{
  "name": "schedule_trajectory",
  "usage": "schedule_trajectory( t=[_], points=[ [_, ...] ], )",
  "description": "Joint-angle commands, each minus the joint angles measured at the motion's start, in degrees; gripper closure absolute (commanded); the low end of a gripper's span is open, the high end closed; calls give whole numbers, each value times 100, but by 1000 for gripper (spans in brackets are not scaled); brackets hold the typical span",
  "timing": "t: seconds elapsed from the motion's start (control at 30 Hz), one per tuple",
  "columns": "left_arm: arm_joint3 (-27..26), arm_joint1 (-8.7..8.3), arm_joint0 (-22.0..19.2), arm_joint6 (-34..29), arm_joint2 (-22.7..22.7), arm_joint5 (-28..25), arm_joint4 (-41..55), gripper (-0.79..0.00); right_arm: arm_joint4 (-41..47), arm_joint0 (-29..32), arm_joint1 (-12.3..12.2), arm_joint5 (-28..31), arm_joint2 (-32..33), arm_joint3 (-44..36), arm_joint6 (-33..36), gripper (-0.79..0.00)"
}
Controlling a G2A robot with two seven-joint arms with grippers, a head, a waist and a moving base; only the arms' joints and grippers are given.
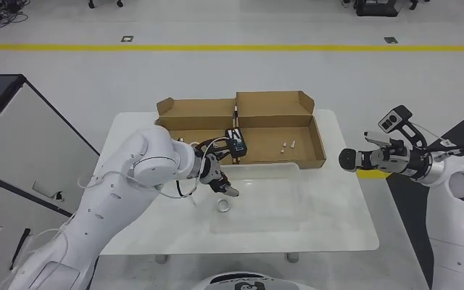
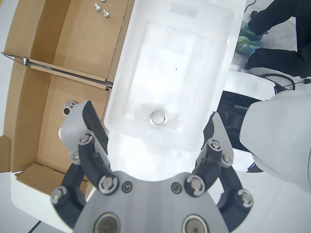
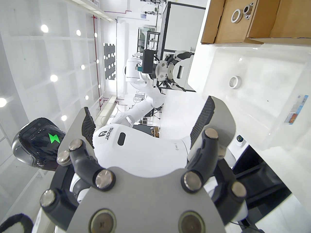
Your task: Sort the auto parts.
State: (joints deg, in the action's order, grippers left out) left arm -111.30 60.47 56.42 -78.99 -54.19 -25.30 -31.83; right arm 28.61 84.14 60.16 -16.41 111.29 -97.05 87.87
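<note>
A metal ring (image 1: 224,206) (image 2: 158,117) (image 3: 234,82) lies flat near one end of the clear plastic bin (image 1: 290,168) (image 2: 184,8) (image 3: 267,49). My left gripper (image 1: 226,188) (image 2: 151,120) hangs open high above the bin, holding nothing. The cardboard box (image 1: 304,116) (image 2: 31,37) behind the bin has two compartments. One holds three bolts (image 1: 286,147) (image 2: 97,7). The other holds a second ring (image 3: 236,16) and a flanged metal part (image 3: 247,10) (image 2: 68,106). My right gripper (image 1: 346,158) (image 3: 148,115) is open and empty, off the table's right side.
The white table (image 1: 341,217) carries the bin in front and the box behind it. The box's raised flaps (image 1: 272,101) stand along its far side. A cardboard divider (image 2: 68,73) separates the two compartments.
</note>
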Motion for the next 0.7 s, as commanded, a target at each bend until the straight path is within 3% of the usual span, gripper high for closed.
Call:
schedule_trajectory(
  t=[0.0,0.27,0.43,0.67],
  points=[
    [4,2,0,3,-1,-2,-3,-785,0,0,0,0,0,0,0,-785],
    [-33,4,22,51,97,-51,-63,-785,0,0,0,0,0,0,0,-785],
    [-102,5,-410,25,1084,-25,-489,-785,0,0,0,0,0,0,0,-785],
    [266,17,-1579,-120,2493,119,-470,-785,0,0,0,0,0,0,0,-785]
  ],
)
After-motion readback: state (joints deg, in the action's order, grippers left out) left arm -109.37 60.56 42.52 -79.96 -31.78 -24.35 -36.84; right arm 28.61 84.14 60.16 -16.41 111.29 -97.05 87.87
